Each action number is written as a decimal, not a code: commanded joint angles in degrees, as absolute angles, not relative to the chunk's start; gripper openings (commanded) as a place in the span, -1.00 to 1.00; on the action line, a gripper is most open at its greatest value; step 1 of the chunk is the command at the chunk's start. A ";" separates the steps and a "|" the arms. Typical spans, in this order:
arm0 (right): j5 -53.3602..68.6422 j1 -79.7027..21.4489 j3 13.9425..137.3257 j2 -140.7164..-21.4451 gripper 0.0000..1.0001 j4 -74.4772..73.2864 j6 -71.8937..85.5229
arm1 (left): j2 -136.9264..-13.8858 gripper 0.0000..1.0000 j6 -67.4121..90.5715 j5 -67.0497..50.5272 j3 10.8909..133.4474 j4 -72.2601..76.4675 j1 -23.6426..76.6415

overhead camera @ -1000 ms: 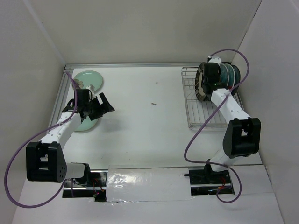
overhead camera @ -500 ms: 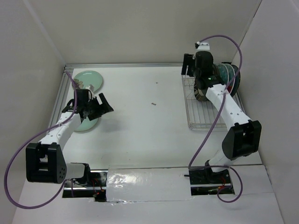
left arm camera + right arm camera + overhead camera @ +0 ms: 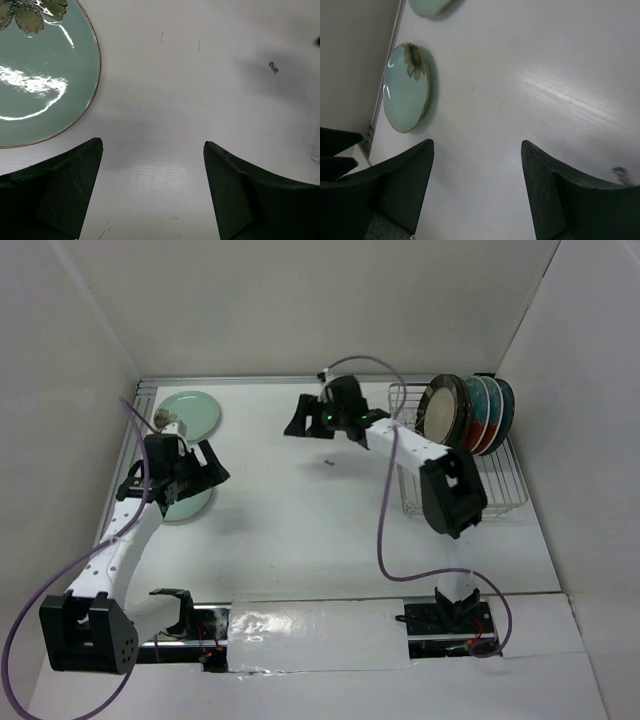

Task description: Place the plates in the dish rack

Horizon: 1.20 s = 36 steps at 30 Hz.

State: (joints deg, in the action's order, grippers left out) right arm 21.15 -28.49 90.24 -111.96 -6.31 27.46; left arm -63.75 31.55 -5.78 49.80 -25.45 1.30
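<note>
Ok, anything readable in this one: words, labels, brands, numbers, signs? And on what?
None: no readable text in any view.
The mint-green plate carries only a flower motif, no lettering.
The dark speck on the table is a mark, not a character.
The racked plates and the dish rack show no labels.

The silver wire dish rack (image 3: 503, 485) sits at the right of the bench (image 3: 300, 540). At its far end a row of plates stands on edge. A cream plate (image 3: 440, 408) with a dark rim is in front, with dark teal and red-and-teal plates (image 3: 492, 420) packed behind. At the left, the far mint-green plate (image 3: 192, 410) lies flat in the corner. The near mint-green plate (image 3: 186, 508), glossy with a flower by its rim, is partly hidden.
</note>
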 commanded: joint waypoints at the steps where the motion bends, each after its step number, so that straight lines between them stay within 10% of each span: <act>1: 31.80 -32.59 94.90 -118.63 0.54 -0.10 37.33 | -59.69 0.89 30.23 -2.47 49.57 -27.77 1.05; 32: 32.97 -50.54 128.32 -161.45 0.32 7.73 67.85 | -42.10 0.96 29.71 -0.88 47.37 -37.09 1.05; 36: 31.73 -51.06 128.32 -162.77 -0.05 9.23 69.17 | -41.57 0.96 30.23 -1.41 47.37 -37.09 1.05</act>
State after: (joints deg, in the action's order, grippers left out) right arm 35.03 -50.17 127.61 -159.50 10.28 67.57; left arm -42.50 30.20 0.01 47.55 -37.52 1.30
